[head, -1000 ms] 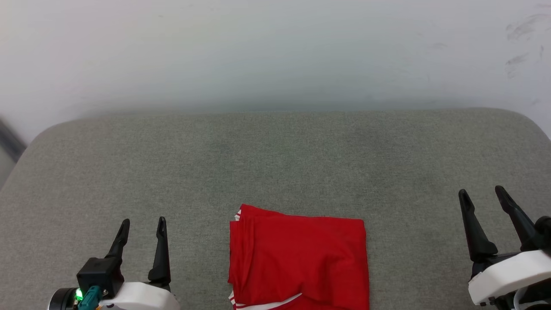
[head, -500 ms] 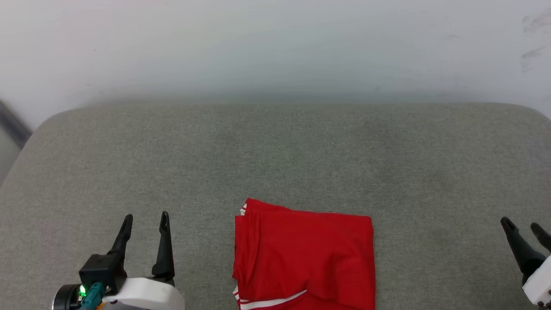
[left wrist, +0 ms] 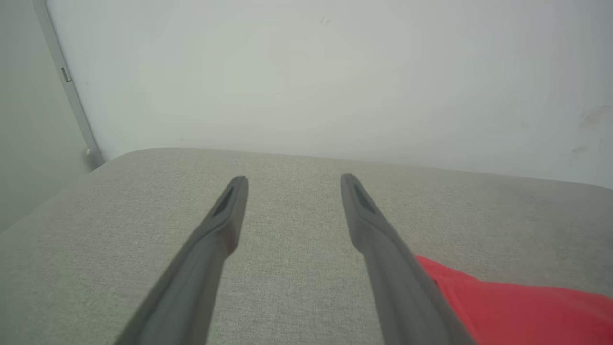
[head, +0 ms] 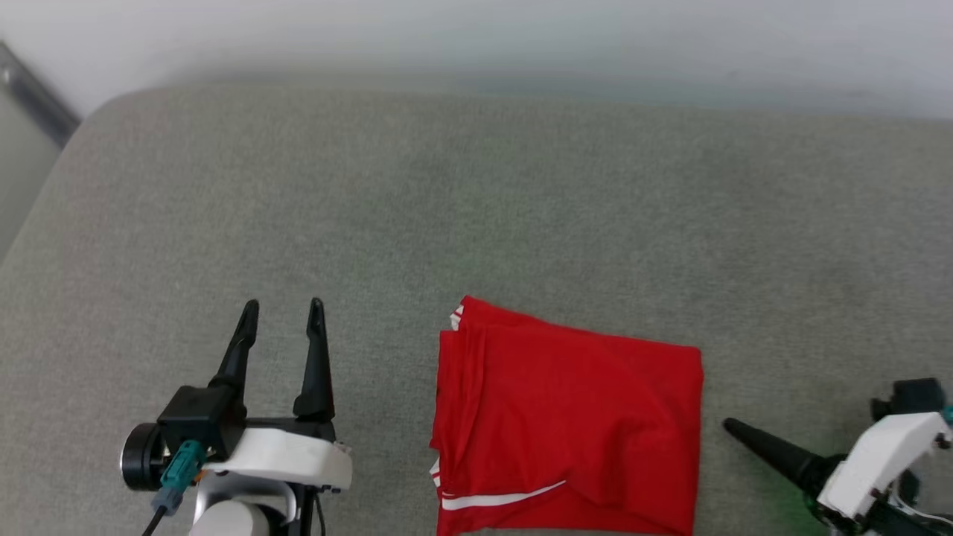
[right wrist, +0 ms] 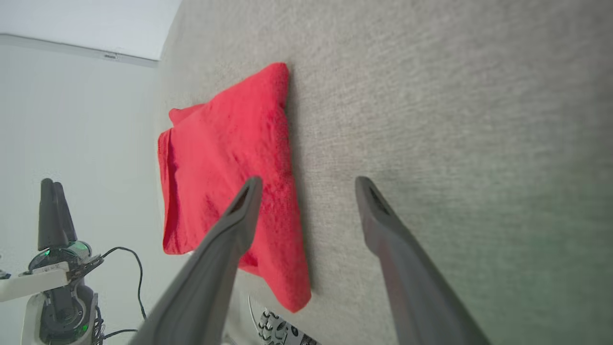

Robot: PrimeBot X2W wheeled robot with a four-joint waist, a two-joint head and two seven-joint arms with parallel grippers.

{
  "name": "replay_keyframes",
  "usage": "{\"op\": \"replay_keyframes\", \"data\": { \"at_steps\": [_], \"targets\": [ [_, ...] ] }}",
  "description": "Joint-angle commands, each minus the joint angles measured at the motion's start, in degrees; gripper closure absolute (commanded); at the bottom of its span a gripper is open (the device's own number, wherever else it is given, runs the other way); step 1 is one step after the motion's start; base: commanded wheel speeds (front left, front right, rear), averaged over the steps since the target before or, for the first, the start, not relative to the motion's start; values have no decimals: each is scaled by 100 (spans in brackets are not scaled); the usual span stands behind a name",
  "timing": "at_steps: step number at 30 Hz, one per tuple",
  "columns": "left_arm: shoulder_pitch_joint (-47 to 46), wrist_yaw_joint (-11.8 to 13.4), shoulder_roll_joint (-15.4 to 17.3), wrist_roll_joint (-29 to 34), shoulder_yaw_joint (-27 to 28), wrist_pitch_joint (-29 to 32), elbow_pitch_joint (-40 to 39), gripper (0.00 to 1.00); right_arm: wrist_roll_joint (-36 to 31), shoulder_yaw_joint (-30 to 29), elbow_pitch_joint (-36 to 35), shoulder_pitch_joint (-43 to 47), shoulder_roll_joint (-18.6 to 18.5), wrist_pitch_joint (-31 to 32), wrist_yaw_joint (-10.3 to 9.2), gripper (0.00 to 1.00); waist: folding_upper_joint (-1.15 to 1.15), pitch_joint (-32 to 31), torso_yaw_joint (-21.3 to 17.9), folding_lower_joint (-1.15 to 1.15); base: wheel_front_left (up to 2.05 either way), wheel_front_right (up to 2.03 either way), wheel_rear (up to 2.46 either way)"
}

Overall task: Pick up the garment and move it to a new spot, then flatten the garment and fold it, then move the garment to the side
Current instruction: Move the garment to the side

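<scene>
The garment [head: 566, 424] lies folded into a red rectangle near the front edge of the grey fabric surface [head: 521, 186], a white stripe showing at its near end. My left gripper [head: 284, 305] stands open to its left, fingers pointing away, nothing between them. In the left wrist view the open left gripper [left wrist: 293, 179] has the garment [left wrist: 517, 306] at its lower right. My right gripper [head: 733, 428] lies turned sideways, pointing at the garment's right edge, a small gap apart. The right wrist view shows the right gripper [right wrist: 309, 182] open, one finger over the garment [right wrist: 225, 163] edge.
A white wall rises behind the padded surface, with a metal strip [head: 37, 97] at the far left corner. The surface has rounded corners and bare fabric beyond and beside the garment. The left gripper [right wrist: 52, 191] and its cable appear past the garment in the right wrist view.
The head camera has tilted down and shifted. My right gripper has dropped and turned from fingers-up at the far right to pointing left at the garment's right edge. The garment lies unchanged.
</scene>
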Motion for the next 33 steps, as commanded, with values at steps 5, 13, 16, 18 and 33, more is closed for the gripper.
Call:
{"op": "replay_keyframes", "data": {
  "at_steps": [5, 13, 16, 18, 33],
  "targets": [
    [-287, -163, -163, 162, 58, -24, 121, 0, 712, 426, 583, -313, 239, 63, -5, 0, 0, 468, 215, 0, 0, 0, 0],
    [-373, -362, -240, 296, 179, -20, 290, 0, 1197, 1020, 1044, -481, 224, 79, -5, 100, 0, 351, 239, 0, 0, 0, 0],
    [-320, -430, -256, 352, 198, -19, 369, 0, 1102, 1188, 891, -554, 15, -125, -1, 100, 0, 210, 206, 0, 0, 0, 0],
    [-266, -465, -267, 387, 216, -20, 410, 0, 922, 1334, 720, -604, -185, -377, -1, 100, 0, 92, 164, 0, 0, 0, 0],
    [276, -606, -246, 441, 406, -20, 345, 0, -1372, 2244, 996, -854, -1212, -1223, -1, 100, 0, -634, -902, 0, 0, 0, 0]
  ]
}}
